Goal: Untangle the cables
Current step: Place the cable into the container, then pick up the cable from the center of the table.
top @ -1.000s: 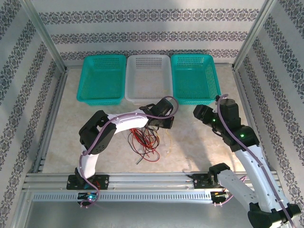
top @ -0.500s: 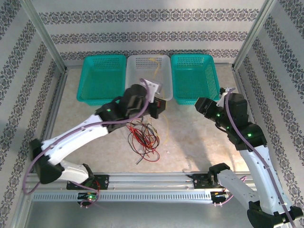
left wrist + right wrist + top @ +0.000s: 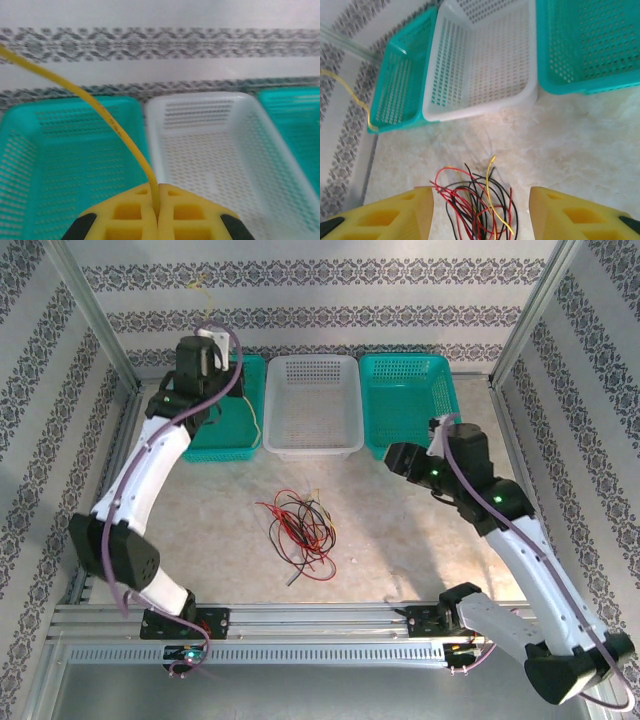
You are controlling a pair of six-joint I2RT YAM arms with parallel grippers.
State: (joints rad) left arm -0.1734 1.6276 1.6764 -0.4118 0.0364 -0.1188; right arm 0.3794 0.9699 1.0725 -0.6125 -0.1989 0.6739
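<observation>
Where the two yellow left fingers [image 3: 145, 210] press together at the bottom centre of the left wrist view, they pinch a thin yellow wire [image 3: 102, 110]. The wire rises from the seam between them and curves away to the upper left of the frame. Beyond it a teal perforated plastic basket [image 3: 30, 150] sits on the left and a white perforated plastic basket [image 3: 240, 130] in the middle, side by side. A second teal basket [image 3: 295, 115] is at the right edge.

In the top view the left arm reaches to the upper left, over the first teal basket. The held wire shows against the patterned wall above, and one length hangs down near that basket's right-hand rim.

The right fingers [image 3: 395, 215] stand wide apart at the lower corners of the right wrist view and hold nothing. Between them, on the pale marbled bench [image 3: 580, 145], lies a loose tangle of red, black and yellow wires [image 3: 475, 205]. It lies apart from the baskets. From above, the tangle sits at the centre of the frame, between the two arms and well apart from the held wire.
</observation>
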